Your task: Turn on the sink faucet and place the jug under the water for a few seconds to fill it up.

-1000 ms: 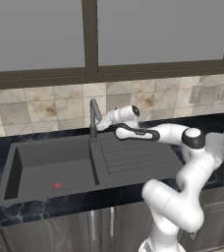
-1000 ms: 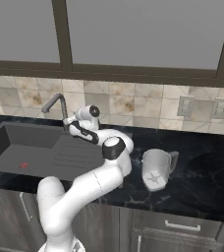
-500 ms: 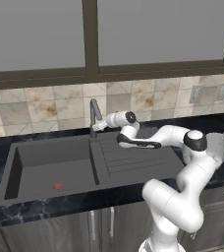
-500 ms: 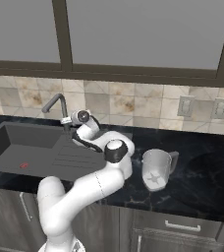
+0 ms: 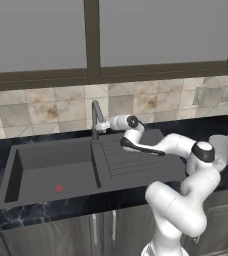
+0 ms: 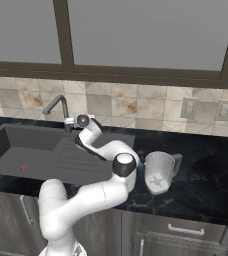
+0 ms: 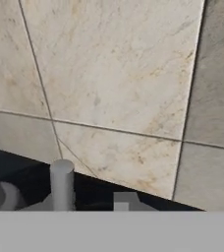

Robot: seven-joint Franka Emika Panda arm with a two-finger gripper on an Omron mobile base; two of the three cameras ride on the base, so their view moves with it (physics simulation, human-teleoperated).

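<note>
One slim dark grey metal sink faucet (image 5: 94,119) is standing upright at the back edge of one dark grey matte rectangular sink (image 5: 61,167), between its deep basin and its ribbed drainboard. The white arm's two-finger gripper (image 5: 104,126) is reaching in just beside the faucet stem; whether its fingers are apart or together I cannot tell. One small pale grey-white translucent jug (image 6: 160,172) is standing upright on the black marbled counter (image 6: 206,175), well apart from the sink, cross-marked base facing down.
</note>
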